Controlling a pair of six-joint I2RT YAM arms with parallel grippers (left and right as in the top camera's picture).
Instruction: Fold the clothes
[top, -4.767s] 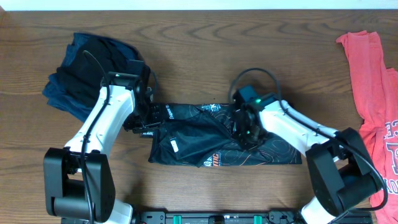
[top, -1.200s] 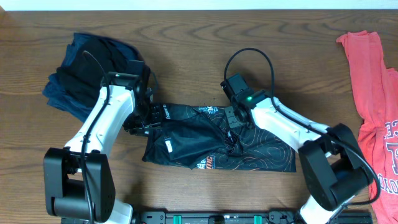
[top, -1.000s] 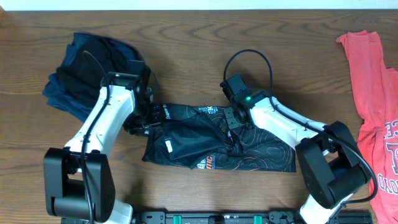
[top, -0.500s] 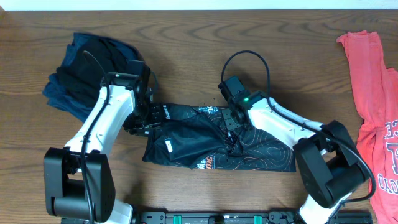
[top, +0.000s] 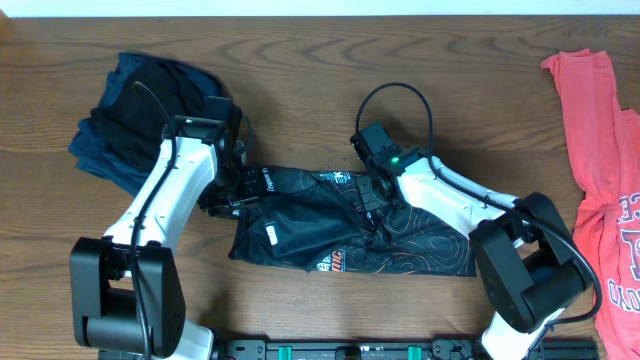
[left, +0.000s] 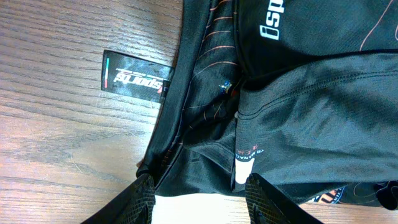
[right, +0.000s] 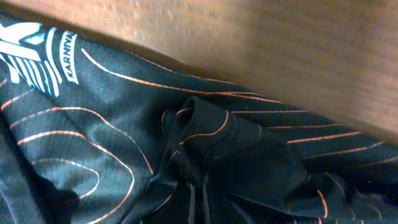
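Observation:
The black jersey (top: 420, 245) with orange contour lines lies crumpled along the table's front middle. My left gripper (top: 232, 197) is at its left end. In the left wrist view the fingers (left: 200, 202) are spread open, with the jersey's (left: 298, 106) hem just ahead of them. My right gripper (top: 371, 200) is low over the jersey's middle. In the right wrist view the cloth (right: 93, 124) bunches into a pinched fold at the jaws (right: 199, 186), and the fingers are hidden in dark fabric. A coral-red T-shirt (top: 600, 150) lies at the right edge.
A pile of navy and black garments (top: 130, 120) sits at the back left, close behind my left arm. A black label (left: 134, 83) of the jersey lies flat on the wooden table (top: 300, 80).
Since 4.8 s ago my right gripper has moved left and back, dragging the jersey's middle with it. In the last second it only crept slightly left. The left arm has stayed still.

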